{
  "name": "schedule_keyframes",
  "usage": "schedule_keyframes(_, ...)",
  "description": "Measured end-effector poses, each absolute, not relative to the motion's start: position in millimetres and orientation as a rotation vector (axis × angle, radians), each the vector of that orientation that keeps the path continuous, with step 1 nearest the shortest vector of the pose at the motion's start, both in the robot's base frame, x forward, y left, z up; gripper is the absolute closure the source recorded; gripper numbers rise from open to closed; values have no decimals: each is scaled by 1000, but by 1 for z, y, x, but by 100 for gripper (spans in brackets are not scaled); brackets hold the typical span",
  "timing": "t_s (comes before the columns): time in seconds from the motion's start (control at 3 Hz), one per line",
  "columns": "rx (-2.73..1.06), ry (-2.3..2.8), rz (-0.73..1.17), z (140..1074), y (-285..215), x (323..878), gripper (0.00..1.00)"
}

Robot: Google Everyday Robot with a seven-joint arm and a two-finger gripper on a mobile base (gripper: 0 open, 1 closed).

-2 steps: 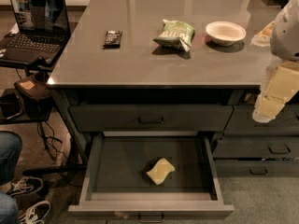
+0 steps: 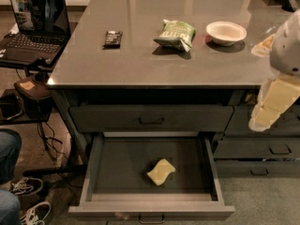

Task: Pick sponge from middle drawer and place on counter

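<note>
Your gripper (image 2: 262, 116) (spread wide) hangs right of the middle drawer (image 2: 122, 163); a low approach could clip its side wall, missing the sponge (image 2: 161, 171).

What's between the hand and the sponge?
In the camera view, only the right wall and bare floor of the middle drawer lie between the sponge and the hand, upper right.

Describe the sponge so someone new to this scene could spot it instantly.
Start at the large glossy grey counter; below its front edge the wide dark grey middle drawer is pulled open. Lying on its floor, near the middle, is the small pale yellow wavy-sided sponge, the only thing in there. Its nearest lookalike, the cream end effector, hangs outside the drawer at far right.
</note>
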State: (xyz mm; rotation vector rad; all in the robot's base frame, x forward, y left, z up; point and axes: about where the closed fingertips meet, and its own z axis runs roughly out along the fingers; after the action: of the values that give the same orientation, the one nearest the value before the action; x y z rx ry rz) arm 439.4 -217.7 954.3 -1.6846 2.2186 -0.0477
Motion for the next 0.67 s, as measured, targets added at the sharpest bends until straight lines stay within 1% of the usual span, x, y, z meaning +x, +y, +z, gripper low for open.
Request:
schedule_keyframes(0.33,-1574,2242,168,875,-212,435,0)
schedule_keyframes(0.67,-1428,2313,380,772,-203,427,0)
